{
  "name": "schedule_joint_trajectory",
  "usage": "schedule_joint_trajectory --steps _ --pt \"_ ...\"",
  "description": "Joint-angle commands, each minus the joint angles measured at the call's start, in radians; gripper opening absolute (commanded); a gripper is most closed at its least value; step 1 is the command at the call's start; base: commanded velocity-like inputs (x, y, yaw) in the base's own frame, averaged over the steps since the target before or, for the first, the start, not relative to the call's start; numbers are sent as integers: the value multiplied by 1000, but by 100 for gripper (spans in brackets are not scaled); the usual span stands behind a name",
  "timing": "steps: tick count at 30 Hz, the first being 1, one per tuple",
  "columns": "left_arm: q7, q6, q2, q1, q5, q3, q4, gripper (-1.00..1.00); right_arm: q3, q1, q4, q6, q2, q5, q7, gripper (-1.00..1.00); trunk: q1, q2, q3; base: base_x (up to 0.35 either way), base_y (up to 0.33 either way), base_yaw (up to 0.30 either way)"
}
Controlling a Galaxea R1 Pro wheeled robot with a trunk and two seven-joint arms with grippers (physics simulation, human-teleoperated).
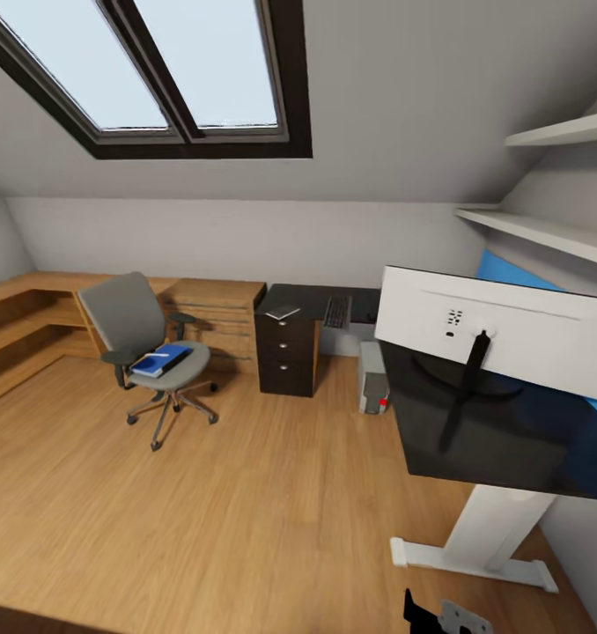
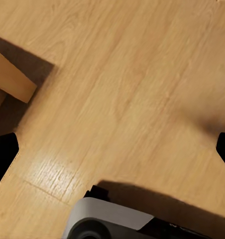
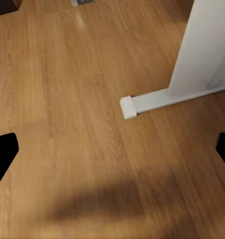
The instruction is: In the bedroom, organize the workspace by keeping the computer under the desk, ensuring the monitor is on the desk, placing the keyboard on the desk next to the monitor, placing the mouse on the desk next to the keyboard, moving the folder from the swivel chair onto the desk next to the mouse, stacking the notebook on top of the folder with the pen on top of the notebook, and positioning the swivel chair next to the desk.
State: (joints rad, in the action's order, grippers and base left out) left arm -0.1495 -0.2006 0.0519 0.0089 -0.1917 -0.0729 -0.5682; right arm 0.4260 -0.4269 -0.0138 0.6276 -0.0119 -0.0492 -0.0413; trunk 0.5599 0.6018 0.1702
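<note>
The grey swivel chair point(image 1: 131, 328) stands on the wood floor left of the desk, with the blue folder point(image 1: 162, 360) flat on its seat and a thin pale item lying on the folder. The glossy black desk point(image 1: 475, 440) runs from its dark drawer unit point(image 1: 286, 354) round to the near right. The monitor point(image 1: 501, 339) stands on the near part, white back toward me. The dark keyboard point(image 1: 336, 311) lies on the far part, and a small flat grey item, maybe the notebook point(image 1: 283, 312), lies above the drawers. The light grey computer point(image 1: 372, 377) sits under the desk. The mouse is hidden. My left gripper point(image 2: 112, 149) and right gripper point(image 3: 112, 154) are both open over bare floor.
A low oak chest point(image 1: 217, 315) and oak bench line the far left wall. White shelves point(image 1: 554, 231) jut from the right wall. The desk's white leg and foot point(image 3: 165, 98) stand near my right gripper. My grey base point(image 2: 107, 219) and a wooden corner point(image 2: 10, 79) show by the left one.
</note>
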Motion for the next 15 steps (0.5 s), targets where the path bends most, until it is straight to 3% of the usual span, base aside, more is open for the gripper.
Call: schedule_joint_trajectory --steps 1,9,15 --pt "1 -5 1 0 -9 -1 1 100 2 -1 -2 3 0 -6 -4 100 1 1 1 235 152 0" --pt "1 -16 2 0 -8 1 5 100 2 -1 -2 4 6 -6 -4 100 1 1 -2 51 60 -161" --pt "1 -17 2 0 -8 1 5 100 2 -1 -2 4 6 -6 -4 100 1 1 -3 85 244 -96"
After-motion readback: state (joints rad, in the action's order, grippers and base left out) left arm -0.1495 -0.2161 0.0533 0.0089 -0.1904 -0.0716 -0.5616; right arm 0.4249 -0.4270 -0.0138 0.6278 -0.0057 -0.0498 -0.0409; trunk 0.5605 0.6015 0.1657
